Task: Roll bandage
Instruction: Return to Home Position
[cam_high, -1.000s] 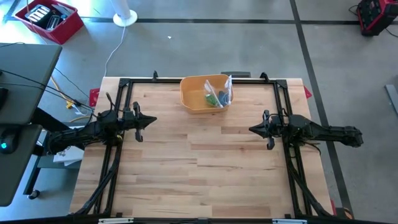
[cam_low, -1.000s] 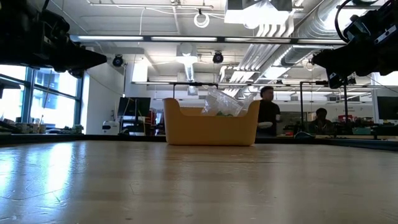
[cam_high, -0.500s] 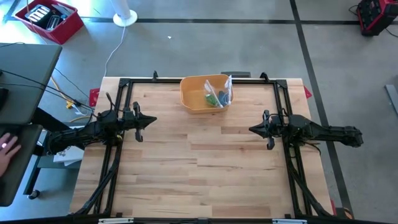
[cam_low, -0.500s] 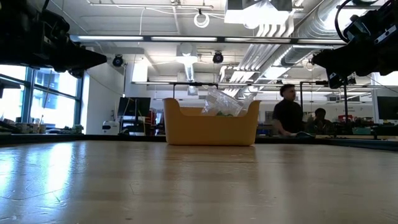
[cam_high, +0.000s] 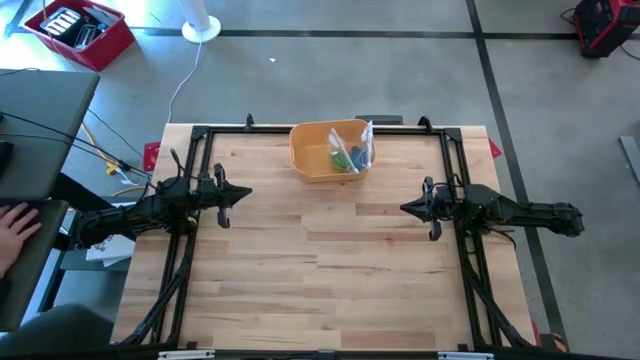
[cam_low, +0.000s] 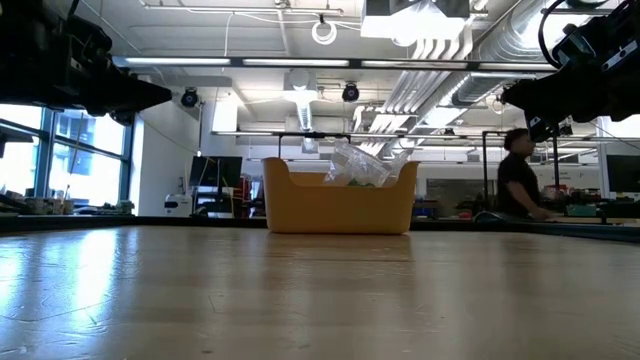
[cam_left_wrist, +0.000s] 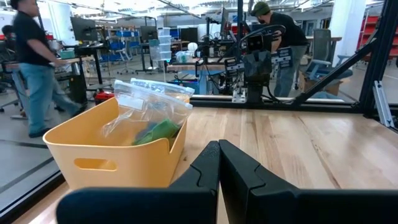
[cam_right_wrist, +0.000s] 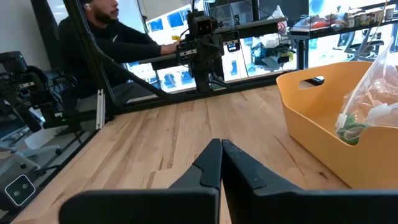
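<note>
The rolled green bandage (cam_left_wrist: 159, 132) sits sealed inside the clear plastic zip bag (cam_high: 356, 149). The bag lies in the yellow plastic bin (cam_low: 340, 206) at the far edge of the pale wooden desk (cam_high: 320, 270), with its top poking up above the bin's rim.

To my eye that bag would weigh next to nothing. The film looks thin, crinkly and slippery, and the roll inside is soft cloth that would give under a squeeze. Nothing there looks fragile. If anyone had to lift it again, I would pinch the loose film near the zip strip, where it stands clear of the bin wall. Grabbing at the roll through the plastic could let it slide or start to unwind.

The left gripper (cam_high: 246, 192) hangs in the air to one side of the bin, nearer the desk's front and well apart from it. Its two dark fingers (cam_left_wrist: 208, 163) are pressed together on nothing. The right gripper (cam_high: 404, 209) hangs opposite, on the bin's other side and just as far off, with its fingers (cam_right_wrist: 211, 163) also brought together and empty. Neither touches the bin, the bag or the desk.
</note>
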